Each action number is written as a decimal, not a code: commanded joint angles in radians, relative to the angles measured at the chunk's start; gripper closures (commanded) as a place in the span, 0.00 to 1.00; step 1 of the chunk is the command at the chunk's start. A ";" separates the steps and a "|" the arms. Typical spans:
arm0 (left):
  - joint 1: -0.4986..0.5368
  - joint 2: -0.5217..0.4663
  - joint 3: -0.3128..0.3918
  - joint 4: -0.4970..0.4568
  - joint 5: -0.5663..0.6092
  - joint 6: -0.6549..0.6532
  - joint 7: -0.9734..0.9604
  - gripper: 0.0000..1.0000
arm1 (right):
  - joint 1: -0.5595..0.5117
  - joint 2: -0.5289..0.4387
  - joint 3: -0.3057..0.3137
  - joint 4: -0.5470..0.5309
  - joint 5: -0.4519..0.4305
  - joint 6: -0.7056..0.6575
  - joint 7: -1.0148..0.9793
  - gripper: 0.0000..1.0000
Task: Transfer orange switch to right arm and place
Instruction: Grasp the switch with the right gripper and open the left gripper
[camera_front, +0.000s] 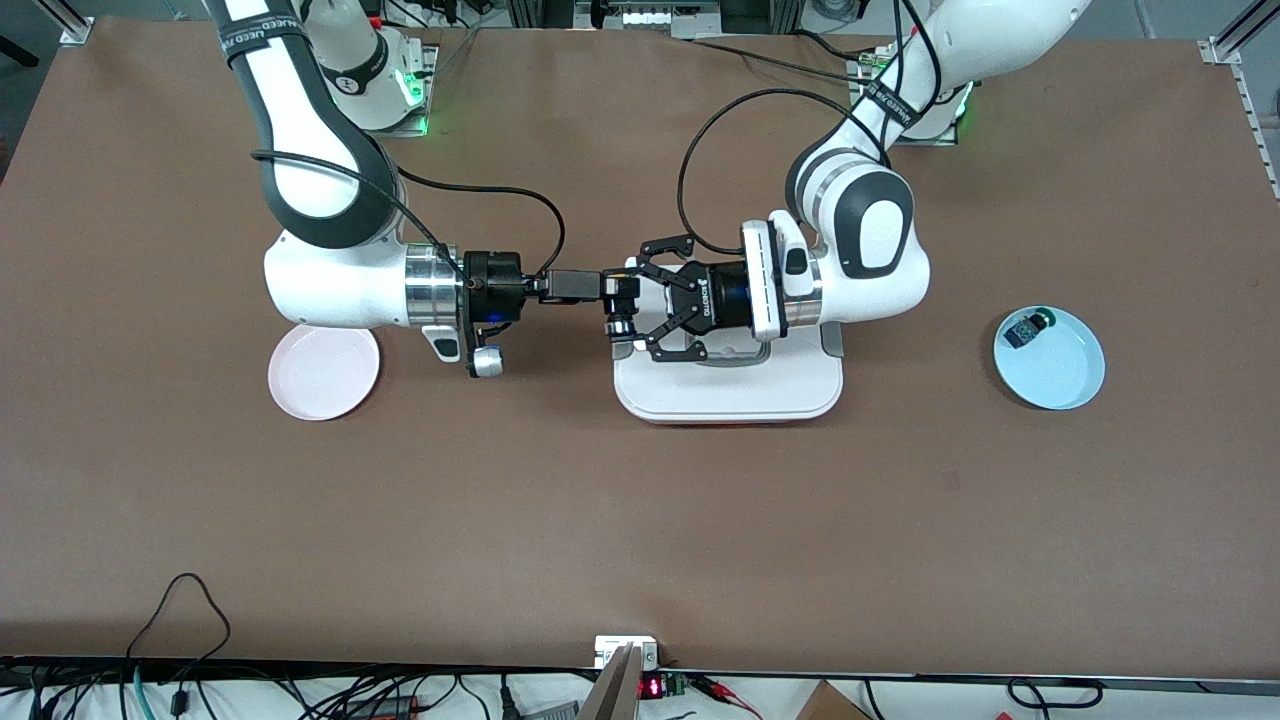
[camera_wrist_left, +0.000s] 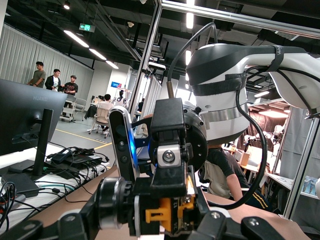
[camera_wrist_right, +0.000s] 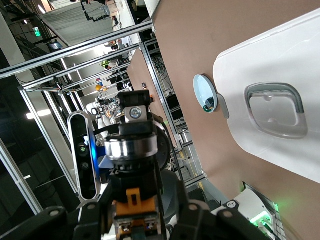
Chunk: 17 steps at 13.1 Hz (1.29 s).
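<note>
The orange switch (camera_wrist_left: 172, 216) is held in the air between both grippers, over the edge of the white tray (camera_front: 730, 395) toward the right arm's end. It also shows in the right wrist view (camera_wrist_right: 137, 210). In the front view it is almost hidden by fingers. My left gripper (camera_front: 622, 303), the black claw on the white boxy wrist, is shut on the switch from its two sides. My right gripper (camera_front: 618, 292), slim and black with a silver cuff, meets it head-on. Its fingers sit above and below the switch and are closing on it.
A pink plate (camera_front: 323, 372) lies on the table under the right arm's wrist. A pale blue plate (camera_front: 1060, 380) toward the left arm's end holds a small black part with a green knob (camera_front: 1022, 330). The white tray has a recessed handle (camera_wrist_right: 275, 107).
</note>
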<state>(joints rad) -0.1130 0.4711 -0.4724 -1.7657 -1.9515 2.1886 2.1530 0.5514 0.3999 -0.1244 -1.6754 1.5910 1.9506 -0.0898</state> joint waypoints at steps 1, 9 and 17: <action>-0.007 -0.006 0.001 0.005 -0.044 0.005 0.041 0.81 | 0.004 -0.009 -0.004 -0.014 0.015 0.005 -0.025 0.82; -0.007 -0.008 0.001 0.000 -0.070 0.003 0.033 0.00 | -0.060 -0.003 -0.008 0.023 0.006 -0.028 0.001 1.00; 0.012 -0.040 0.001 -0.006 -0.052 -0.009 -0.140 0.00 | -0.278 0.039 -0.014 0.143 -0.358 -0.346 0.024 1.00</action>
<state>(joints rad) -0.1090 0.4638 -0.4717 -1.7611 -1.9894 2.1875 2.0704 0.3315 0.4109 -0.1461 -1.6030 1.3444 1.6834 -0.0891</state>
